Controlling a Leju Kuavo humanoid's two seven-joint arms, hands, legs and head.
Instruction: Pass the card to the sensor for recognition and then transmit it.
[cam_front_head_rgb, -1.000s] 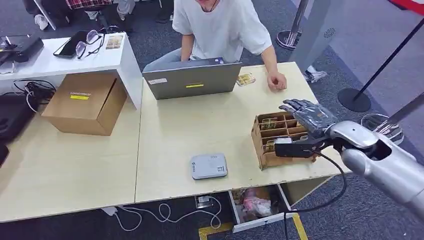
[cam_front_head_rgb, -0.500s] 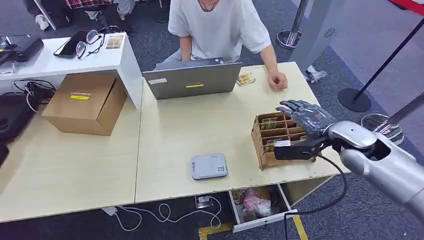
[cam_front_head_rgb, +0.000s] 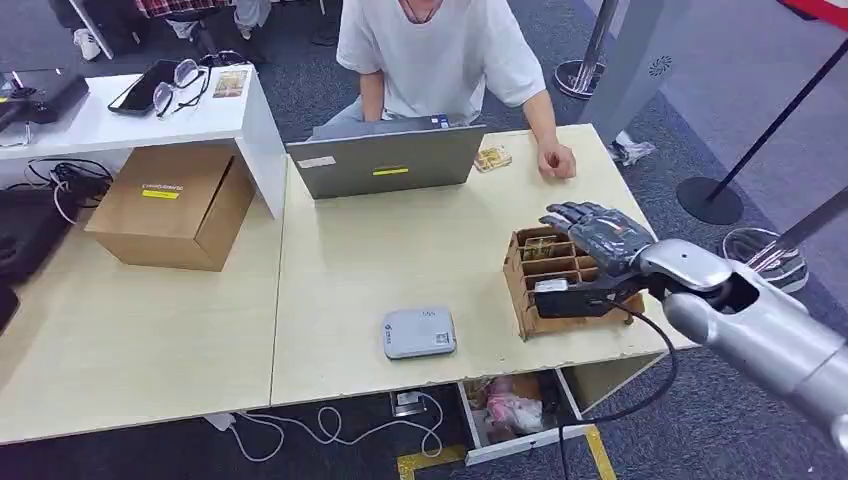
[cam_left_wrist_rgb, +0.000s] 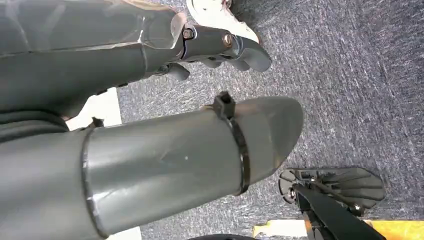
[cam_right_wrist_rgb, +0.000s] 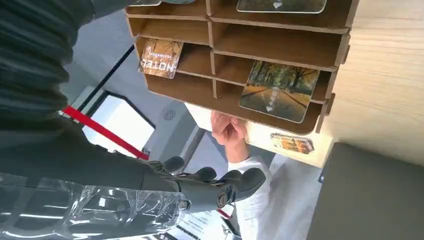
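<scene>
A pale wooden table (cam_front_head_rgb: 380, 250) spreads out ahead of the robot's right hand (cam_front_head_rgb: 590, 232), which hovers over a brown compartmented card rack (cam_front_head_rgb: 530, 300) near the table's front right edge, fingers spread apart and holding nothing. Across the table from the hand, a person in a white T-shirt (cam_front_head_rgb: 440, 55) sits behind a grey laptop (cam_front_head_rgb: 385, 160), one hand (cam_front_head_rgb: 556, 162) resting on the tabletop just beyond the robot's fingers. Far off to the hand's left stands a closed cardboard box (cam_front_head_rgb: 170, 205), beside a white side table (cam_front_head_rgb: 140, 115) carrying eyeglasses and a dark phone. Nearer, to the hand's left on the table, lies the grey card sensor (cam_front_head_rgb: 417, 332) — well apart from the rack. In the right wrist view, cards stand in the rack's slots: a tree-lined avenue card (cam_right_wrist_rgb: 279, 90) in one compartment and a "HOTEL" card (cam_right_wrist_rgb: 160, 59) in another — neither touched by the hand. One more small card (cam_front_head_rgb: 491, 158) lies flat beyond the rack, between the laptop and the person's hand. The left hand (cam_left_wrist_rgb: 220, 47) hangs over grey carpet, its fingers open and holding nothing.
</scene>
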